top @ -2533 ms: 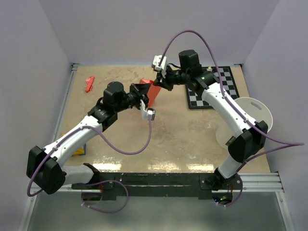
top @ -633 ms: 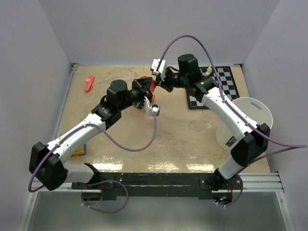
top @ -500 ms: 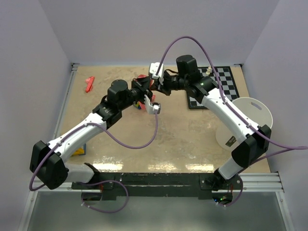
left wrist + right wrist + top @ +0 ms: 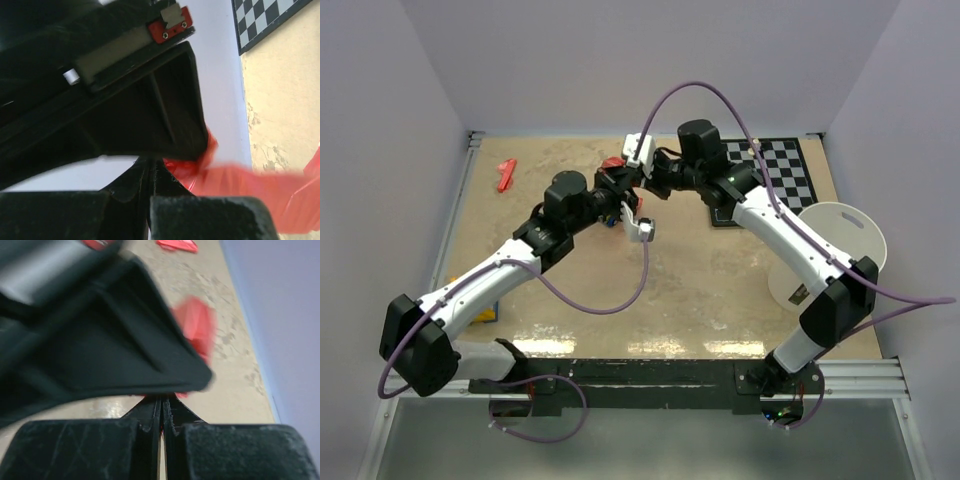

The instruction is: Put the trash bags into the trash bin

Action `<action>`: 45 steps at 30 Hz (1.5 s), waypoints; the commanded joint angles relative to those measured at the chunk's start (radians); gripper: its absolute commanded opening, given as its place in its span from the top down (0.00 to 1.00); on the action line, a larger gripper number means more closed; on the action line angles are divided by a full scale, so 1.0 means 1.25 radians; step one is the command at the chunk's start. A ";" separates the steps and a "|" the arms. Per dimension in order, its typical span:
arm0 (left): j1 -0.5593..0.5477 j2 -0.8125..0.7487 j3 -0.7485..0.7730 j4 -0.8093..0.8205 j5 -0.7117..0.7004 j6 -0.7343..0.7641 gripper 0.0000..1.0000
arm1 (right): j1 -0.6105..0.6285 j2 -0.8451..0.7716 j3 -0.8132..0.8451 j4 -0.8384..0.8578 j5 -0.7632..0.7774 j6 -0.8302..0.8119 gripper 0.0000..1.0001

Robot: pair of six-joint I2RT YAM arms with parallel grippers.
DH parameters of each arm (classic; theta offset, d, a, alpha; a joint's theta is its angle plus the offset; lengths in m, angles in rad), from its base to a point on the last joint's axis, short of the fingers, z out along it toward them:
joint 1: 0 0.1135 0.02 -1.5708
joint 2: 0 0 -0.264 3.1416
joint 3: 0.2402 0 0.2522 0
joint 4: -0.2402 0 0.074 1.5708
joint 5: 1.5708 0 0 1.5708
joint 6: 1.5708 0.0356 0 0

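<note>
Top view: my left gripper and my right gripper meet tip to tip over the far middle of the table. A crumpled bit of the red trash bag shows just behind them. The white trash bin is well apart at the right edge, partly hidden by my right arm. Left wrist view: my left fingers are pressed to a thin slit, pinching the red film, which trails rightward. Right wrist view: my right fingers are likewise pressed together, with a sliver of red at their tips and a blurred red fold beyond.
</note>
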 commanded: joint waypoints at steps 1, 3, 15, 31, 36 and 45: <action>0.006 0.033 0.046 0.045 -0.034 -0.007 1.00 | 0.025 -0.080 0.003 0.028 -0.108 0.017 1.00; 0.007 0.031 0.035 0.006 -0.044 -0.005 1.00 | 0.015 -0.077 0.012 0.045 -0.068 0.019 1.00; 0.003 0.011 0.055 0.030 -0.066 -0.027 1.00 | 0.001 -0.060 -0.007 0.020 -0.066 -0.032 1.00; -0.002 -0.038 0.025 0.042 0.019 -0.075 1.00 | 0.014 -0.028 0.037 0.093 0.028 0.031 1.00; 0.030 0.028 0.048 0.058 -0.068 -0.054 1.00 | 0.017 -0.092 0.067 0.062 -0.165 0.070 1.00; 0.012 -0.062 0.001 0.092 0.035 -0.029 1.00 | 0.015 -0.060 -0.058 0.126 0.085 -0.012 1.00</action>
